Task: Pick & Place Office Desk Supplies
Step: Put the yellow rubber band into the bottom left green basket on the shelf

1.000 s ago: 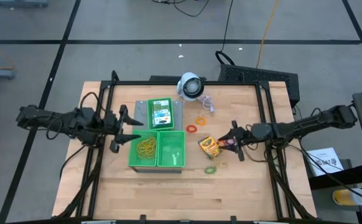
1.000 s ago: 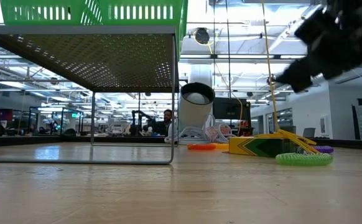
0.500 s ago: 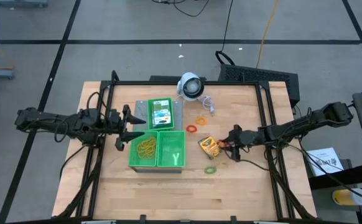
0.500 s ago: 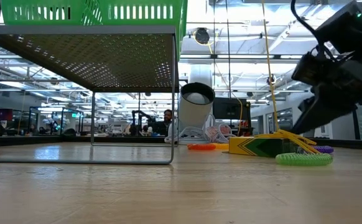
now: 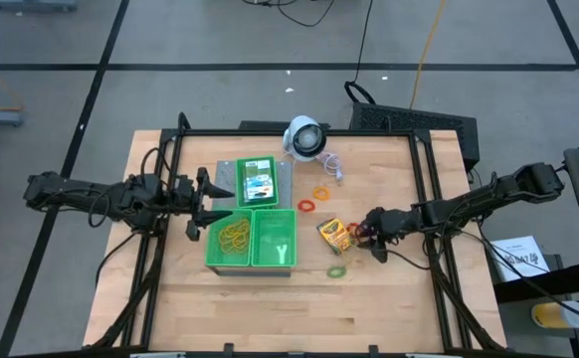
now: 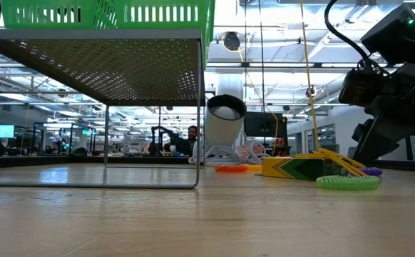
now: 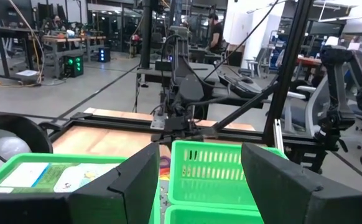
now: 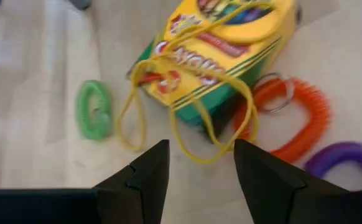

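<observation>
Two dark robot arms reach over a wooden desk (image 5: pixel 270 308) from above; the right hand (image 5: pixel 372 237), fingers parted and empty, sits just right of a yellow-and-green cardboard crayon box (image 5: pixel 335 235). Its wrist camera shows the box (image 8: pixel 221 46) dead ahead, draped with thin yellow rubber-band loops (image 8: pixel 187 118). Left hand (image 5: pixel 192 207) waits open beside green plastic trays (image 5: pixel 254 261).

I count two pincers, left (image 5: pixel 195 204) and right (image 5: pixel 374 237). One crayon box (image 8: pixel 218 43) lies loose, with one yellow band (image 8: pixel 193 134) over it. Three coils lie beside it: green (image 8: pixel 94 109), orange (image 8: pixel 293 121) and purple (image 8: pixel 339 158). Two flat rings: red (image 5: pixel 306 206) and orange (image 5: pixel 320 192). Three green trays, two in front (image 5: pixel 275 239) and one at the back (image 5: pixel 257 160). The front left one's yellow bands (image 5: pixel 235 235) are too heaped to count.
</observation>
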### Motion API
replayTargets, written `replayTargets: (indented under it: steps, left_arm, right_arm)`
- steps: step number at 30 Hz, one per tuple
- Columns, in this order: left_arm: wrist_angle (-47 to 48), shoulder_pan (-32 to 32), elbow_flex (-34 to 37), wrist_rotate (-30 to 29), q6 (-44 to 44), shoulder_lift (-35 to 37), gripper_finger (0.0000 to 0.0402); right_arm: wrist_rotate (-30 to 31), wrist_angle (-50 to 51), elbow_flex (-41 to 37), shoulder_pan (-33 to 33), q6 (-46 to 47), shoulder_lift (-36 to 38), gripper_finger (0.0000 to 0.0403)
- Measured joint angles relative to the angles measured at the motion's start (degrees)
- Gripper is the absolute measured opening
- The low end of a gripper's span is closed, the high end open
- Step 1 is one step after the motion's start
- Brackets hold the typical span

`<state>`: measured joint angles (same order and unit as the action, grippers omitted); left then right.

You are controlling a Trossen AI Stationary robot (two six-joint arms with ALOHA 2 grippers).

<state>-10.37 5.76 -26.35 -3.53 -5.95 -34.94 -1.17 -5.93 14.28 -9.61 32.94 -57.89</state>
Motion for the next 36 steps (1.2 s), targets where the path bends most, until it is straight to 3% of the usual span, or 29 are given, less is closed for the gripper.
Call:
replayTargets:
  steps: [20,26,30,36]
  left_arm:
    - [-0.7,0.0,0.0,-2.5,-1.7,-3.1,0.0237]
    - [-0.7,0.0,0.0,-2.5,-1.8,-3.2,0.0237]
    - [-0.7,0.0,0.0,-2.5,-2.0,-3.2,0.0237]
    - [-0.7,0.0,0.0,-2.5,-1.9,-3.2,0.0237]
  right_arm:
    - [-9.4,-8.1,0.0,-0.3,1.5,0.0,0.0169]
    - [-11.4,-2.4,-0.2,-0.3,11.9,0.0,0.0169]
    - [-8.5,-6.1,-3.7,-0.6,16.1,0.0,0.0169]
    - [-2.4,-22.0,-10.2,-0.5,19.6,0.0,0.0169]
